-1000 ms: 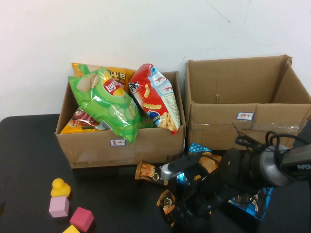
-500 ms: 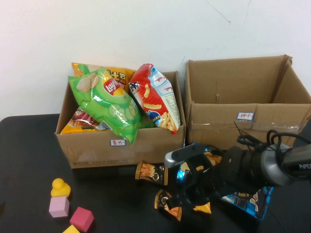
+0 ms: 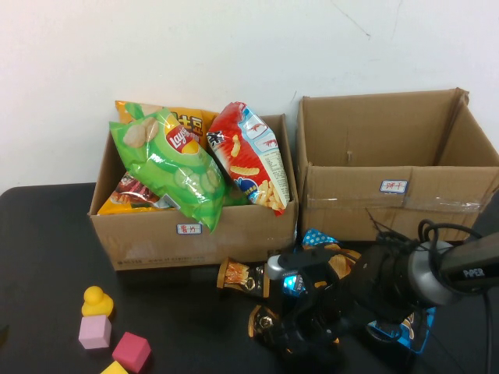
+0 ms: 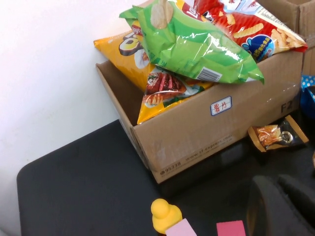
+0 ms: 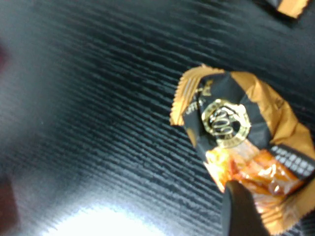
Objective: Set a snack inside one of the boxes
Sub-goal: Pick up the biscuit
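Observation:
A small orange-and-black snack packet (image 3: 263,321) lies low on the black table in front of the two boxes; it also shows in the right wrist view (image 5: 231,132). My right gripper (image 3: 292,335) is down at the table on it, and one dark finger (image 5: 241,211) presses over the packet's crumpled end. The left cardboard box (image 3: 195,234) is piled with chip bags. The right cardboard box (image 3: 390,204) shows no snack inside. My left gripper (image 4: 275,206) hangs empty over the table's left front, fingers together.
A second small orange packet (image 3: 238,274) lies by the left box's front. Blue packets (image 3: 401,327) lie under my right arm. A yellow duck (image 3: 97,300), a pink cube (image 3: 94,332) and a red cube (image 3: 131,351) stand front left.
My right arm rose a little half a second ago, then dropped back down over the orange packet. The boxes, the blocks and the left arm have not moved.

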Controlling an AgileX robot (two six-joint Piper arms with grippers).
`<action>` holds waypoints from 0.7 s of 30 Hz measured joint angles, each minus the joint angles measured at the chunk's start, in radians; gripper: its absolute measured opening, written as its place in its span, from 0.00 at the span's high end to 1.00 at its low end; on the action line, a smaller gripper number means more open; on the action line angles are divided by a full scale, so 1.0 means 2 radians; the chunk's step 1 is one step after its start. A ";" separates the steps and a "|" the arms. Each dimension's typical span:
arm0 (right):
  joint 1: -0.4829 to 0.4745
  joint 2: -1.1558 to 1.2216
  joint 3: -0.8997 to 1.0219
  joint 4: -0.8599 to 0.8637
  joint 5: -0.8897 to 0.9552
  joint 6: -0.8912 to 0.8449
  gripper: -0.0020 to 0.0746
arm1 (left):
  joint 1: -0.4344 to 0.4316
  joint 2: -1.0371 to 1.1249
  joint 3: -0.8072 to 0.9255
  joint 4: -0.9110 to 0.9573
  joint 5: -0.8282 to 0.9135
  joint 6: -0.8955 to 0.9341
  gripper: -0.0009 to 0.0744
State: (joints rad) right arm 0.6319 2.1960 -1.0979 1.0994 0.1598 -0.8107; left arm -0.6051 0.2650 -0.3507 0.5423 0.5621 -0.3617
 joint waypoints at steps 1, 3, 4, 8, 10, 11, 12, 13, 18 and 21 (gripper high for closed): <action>0.000 0.001 0.000 0.004 -0.002 0.000 0.63 | 0.000 0.000 0.002 0.000 0.000 -0.001 0.99; 0.000 0.002 -0.001 0.008 -0.006 0.000 0.64 | 0.000 0.000 0.007 0.001 0.000 -0.001 0.99; 0.000 0.002 -0.002 0.009 -0.009 0.000 0.64 | 0.000 0.000 0.008 0.001 0.000 -0.001 0.99; 0.000 0.002 -0.013 0.013 -0.011 0.000 0.73 | 0.000 0.000 0.009 0.001 0.000 -0.002 0.99; 0.000 0.002 -0.016 0.014 -0.011 0.000 0.81 | 0.000 0.000 0.009 0.001 0.000 -0.002 0.99; 0.000 0.002 -0.019 0.015 -0.011 0.000 0.86 | 0.000 0.000 0.009 0.001 0.000 -0.002 0.99; 0.000 0.002 -0.020 0.015 -0.011 0.000 0.89 | 0.000 0.000 0.009 0.001 0.000 -0.002 0.99; 0.000 0.002 -0.021 0.016 -0.011 0.000 0.92 | 0.000 0.000 0.009 0.001 0.000 -0.002 0.99; 0.000 0.002 -0.021 0.016 -0.004 -0.001 0.96 | 0.000 0.000 0.009 0.001 0.000 -0.002 0.99; 0.000 0.002 -0.021 0.016 0.010 -0.003 0.96 | 0.000 0.000 0.009 0.001 0.000 -0.002 0.99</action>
State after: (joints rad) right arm 0.6319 2.1998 -1.1403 1.1314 0.1802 -0.8170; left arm -0.6051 0.2650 -0.3330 0.5446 0.5621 -0.3655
